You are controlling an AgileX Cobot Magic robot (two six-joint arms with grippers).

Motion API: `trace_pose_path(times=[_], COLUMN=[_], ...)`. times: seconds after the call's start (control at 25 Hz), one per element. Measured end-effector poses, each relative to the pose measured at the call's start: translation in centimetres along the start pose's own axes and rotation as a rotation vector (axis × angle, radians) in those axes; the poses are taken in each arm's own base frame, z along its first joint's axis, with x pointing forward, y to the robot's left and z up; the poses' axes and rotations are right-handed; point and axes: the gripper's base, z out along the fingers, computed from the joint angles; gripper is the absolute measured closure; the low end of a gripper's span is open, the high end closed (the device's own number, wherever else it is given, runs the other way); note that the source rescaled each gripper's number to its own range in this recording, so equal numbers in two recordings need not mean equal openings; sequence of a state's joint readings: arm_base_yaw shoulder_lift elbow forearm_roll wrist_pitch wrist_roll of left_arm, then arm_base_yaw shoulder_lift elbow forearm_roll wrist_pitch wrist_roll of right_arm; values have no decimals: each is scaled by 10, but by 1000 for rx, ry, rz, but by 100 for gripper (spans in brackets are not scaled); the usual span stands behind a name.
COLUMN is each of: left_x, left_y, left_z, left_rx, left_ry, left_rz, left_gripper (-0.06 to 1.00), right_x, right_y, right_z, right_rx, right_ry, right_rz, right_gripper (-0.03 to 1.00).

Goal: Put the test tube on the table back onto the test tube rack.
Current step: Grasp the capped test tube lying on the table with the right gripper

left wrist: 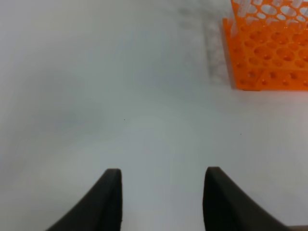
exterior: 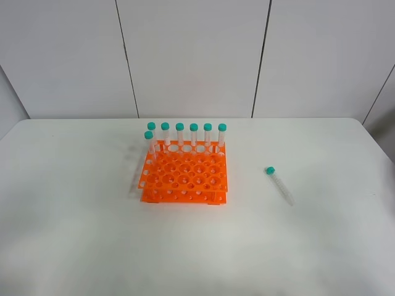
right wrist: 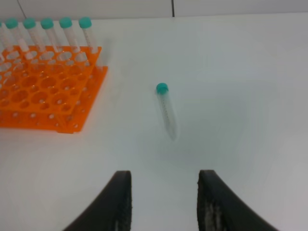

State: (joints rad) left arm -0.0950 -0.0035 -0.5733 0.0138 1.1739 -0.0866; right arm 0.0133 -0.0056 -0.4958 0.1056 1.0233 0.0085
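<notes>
Looking at your high view, the test tube [exterior: 279, 185] lies on the worktop [exterior: 74, 234] right of centre, apart from the test tube rack [exterior: 184, 179], with your left pincer [left wrist: 162, 171] and right pincer [right wrist: 164, 173] both wide and empty.

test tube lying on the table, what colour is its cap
Teal-green, on the test tube lying apart from the rack; the right wrist view shows it best.

pale grey-white panelled wall [exterior: 191, 55] at the back, split by thin dark vertical seams [exterior: 126, 58]. angled side panels [exterior: 384, 98] at the far left and far right edges of the high view, each set off by a slanting seam. below, a broad white matte table [exterior: 68, 240] with rounded far corners, butted against the wall. soft, even light; only faint, blurred shadows on the tabletop.
</notes>
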Motion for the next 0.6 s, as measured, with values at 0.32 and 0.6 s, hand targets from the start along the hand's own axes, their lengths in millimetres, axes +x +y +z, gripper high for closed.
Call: trace_pose_path(times=[0.32, 0.6], left_x=[0, 0], left_y=[0, 0], left_z=[0, 0], left_rx=[0, 0], left_ry=[0, 0], left_rz=[0, 0], left_gripper=[34, 34], right_x=[0, 0], right_y=[0, 0], right_z=[0, 0], right_rx=[0, 0], right_ry=[0, 0], right_rz=[0, 0], right_gripper=[47, 47])
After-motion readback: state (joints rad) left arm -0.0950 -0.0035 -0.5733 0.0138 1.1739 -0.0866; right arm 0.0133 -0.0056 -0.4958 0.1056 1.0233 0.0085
